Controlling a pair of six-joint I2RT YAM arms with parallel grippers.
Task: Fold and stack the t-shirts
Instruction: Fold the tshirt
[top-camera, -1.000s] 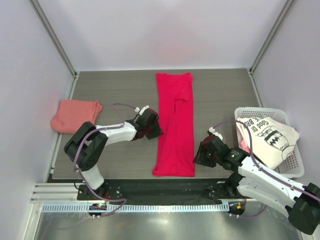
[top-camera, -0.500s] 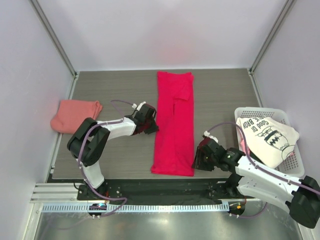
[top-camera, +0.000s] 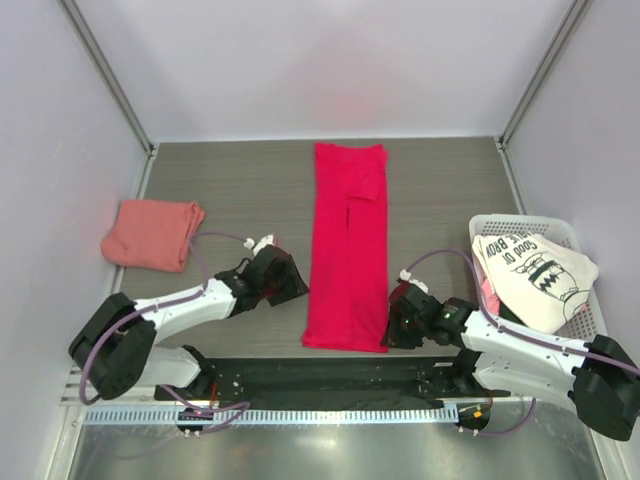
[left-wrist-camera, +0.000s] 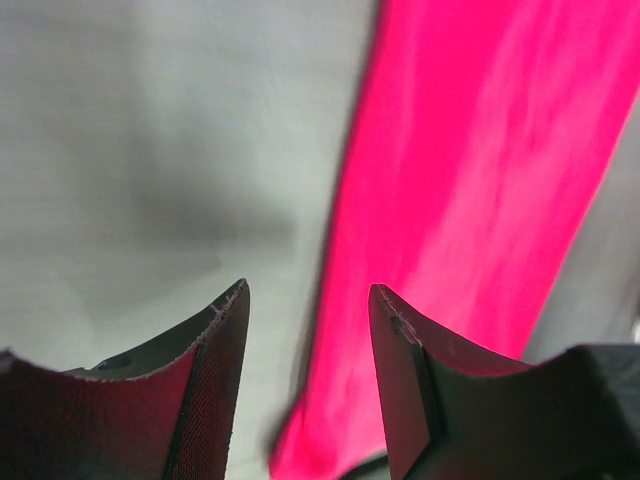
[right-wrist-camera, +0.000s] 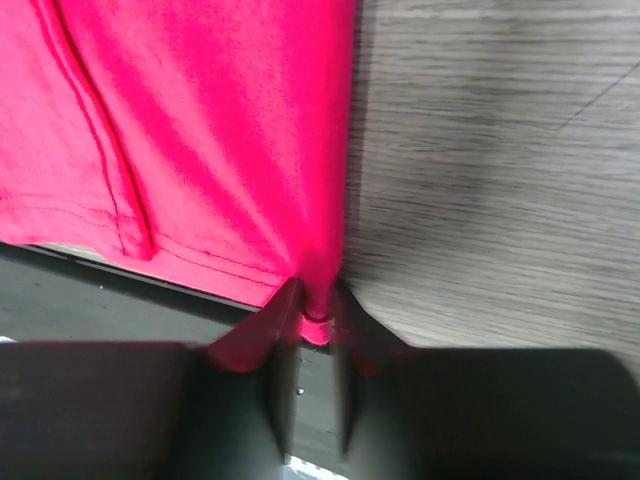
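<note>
The crimson t-shirt (top-camera: 348, 250) lies folded into a long narrow strip down the middle of the table, and it fills much of the left wrist view (left-wrist-camera: 480, 170). My left gripper (top-camera: 292, 284) (left-wrist-camera: 308, 300) stands open just left of the shirt's near left edge, with nothing between its fingers. My right gripper (top-camera: 392, 325) (right-wrist-camera: 316, 300) is at the near right corner and has pinched that corner (right-wrist-camera: 318, 322) between its jaws. The salmon-pink t-shirt (top-camera: 150, 233) lies folded at the far left. The white printed t-shirt (top-camera: 535, 272) sits crumpled in a basket on the right.
A white plastic basket (top-camera: 592, 335) stands at the right edge of the table. A black strip (top-camera: 320, 372) runs along the near edge, just in front of the shirt's hem. Grey walls enclose the table on three sides.
My left gripper has let go of the shirt's left edge, drawn back toward the near left and opened. My right gripper has moved in and closed on the near right corner.
</note>
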